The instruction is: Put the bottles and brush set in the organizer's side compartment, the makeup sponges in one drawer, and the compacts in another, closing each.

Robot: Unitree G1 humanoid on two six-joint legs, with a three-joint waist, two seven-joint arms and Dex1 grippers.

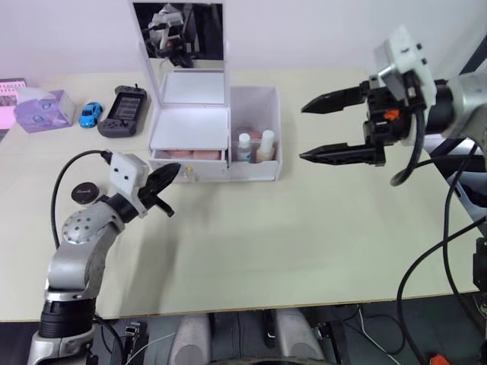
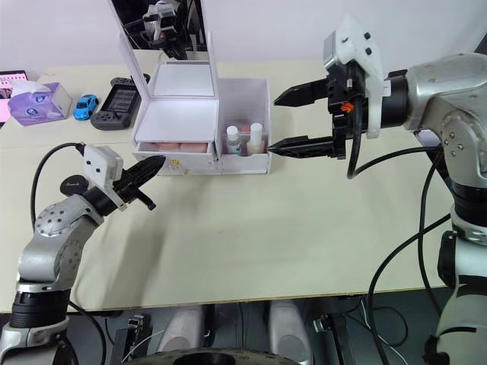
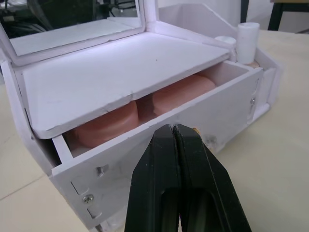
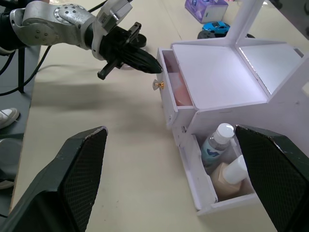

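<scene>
The white organizer (image 1: 190, 114) stands at the table's back with its mirror upright. Its upper drawer (image 3: 159, 140) is partly open, and two pink makeup sponges (image 3: 106, 128) lie inside. The bluish bottle (image 1: 244, 146) and the beige bottle (image 1: 266, 144) stand in the side compartment (image 1: 274, 133), with something coral behind them. My left gripper (image 1: 176, 171) is shut and empty, its tip right at the drawer front near the gold knob (image 4: 158, 85). My right gripper (image 1: 304, 131) hangs open in the air to the right of the organizer. One black compact (image 1: 84, 194) lies on the table beside my left arm.
At the back left lie a pale purple box (image 1: 42, 106), a blue toy car (image 1: 90, 113) and a black handheld console (image 1: 123, 111). Black cables (image 1: 449, 251) hang off the table's right edge.
</scene>
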